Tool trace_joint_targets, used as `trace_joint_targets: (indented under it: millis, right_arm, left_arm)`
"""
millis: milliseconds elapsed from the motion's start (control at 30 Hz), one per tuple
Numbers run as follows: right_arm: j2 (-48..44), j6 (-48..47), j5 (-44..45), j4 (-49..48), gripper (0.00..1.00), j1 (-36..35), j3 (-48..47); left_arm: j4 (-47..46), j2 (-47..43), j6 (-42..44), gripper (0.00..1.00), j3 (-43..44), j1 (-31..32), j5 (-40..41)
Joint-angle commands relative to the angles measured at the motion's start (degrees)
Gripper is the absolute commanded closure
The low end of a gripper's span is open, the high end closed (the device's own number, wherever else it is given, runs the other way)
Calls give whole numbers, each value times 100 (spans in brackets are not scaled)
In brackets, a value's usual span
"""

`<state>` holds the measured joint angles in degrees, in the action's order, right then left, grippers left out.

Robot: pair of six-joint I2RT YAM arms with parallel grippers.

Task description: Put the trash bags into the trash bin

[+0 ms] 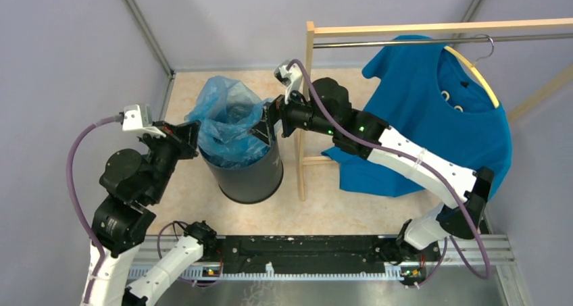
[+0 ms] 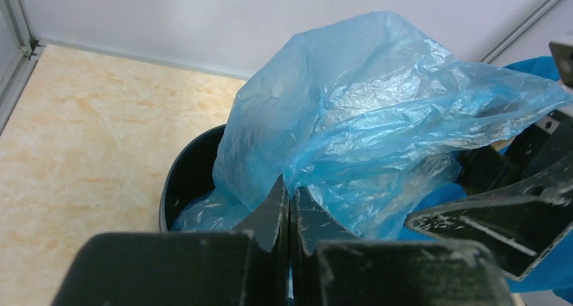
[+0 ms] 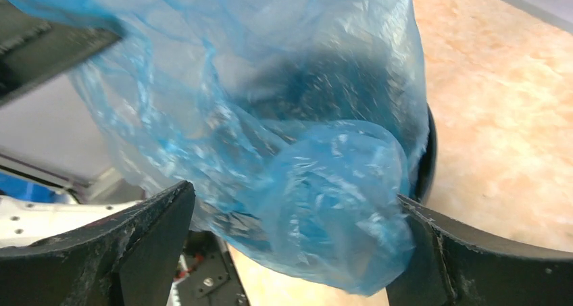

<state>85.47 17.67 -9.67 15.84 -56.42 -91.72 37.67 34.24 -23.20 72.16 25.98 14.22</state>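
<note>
You're pinching trash bag (image 1: 226, 120) edge with left gripper (image 2: 289, 208), its jaws together on film; right gripper (image 3: 297, 199) gaping around bulge. Bag sitting partly inside trash bin (image 1: 250, 174), billowing above rim. Pulling sideways is risking torn film or tipped bin
</note>
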Motion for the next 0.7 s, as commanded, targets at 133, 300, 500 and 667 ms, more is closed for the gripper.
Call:
trace_joint_targets:
  millis: [133,300,500,667]
  right_arm:
    - [195,-485,307,-165,4,-18,-17]
    - [704,-576,150,-172,3,-18,-604]
    - [1361,-335,-678,-20,1,-18,-1553]
    - [1425,-132,-867,-294,1,-292,-1513]
  left_arm:
    - [-334,124,-340,100,-141,4,-39]
    - [-177,198,-414,100,-169,3,-20]
    - [-38,329,-317,100,-120,4,-307]
    - [212,424,-104,100,156,-3,-376]
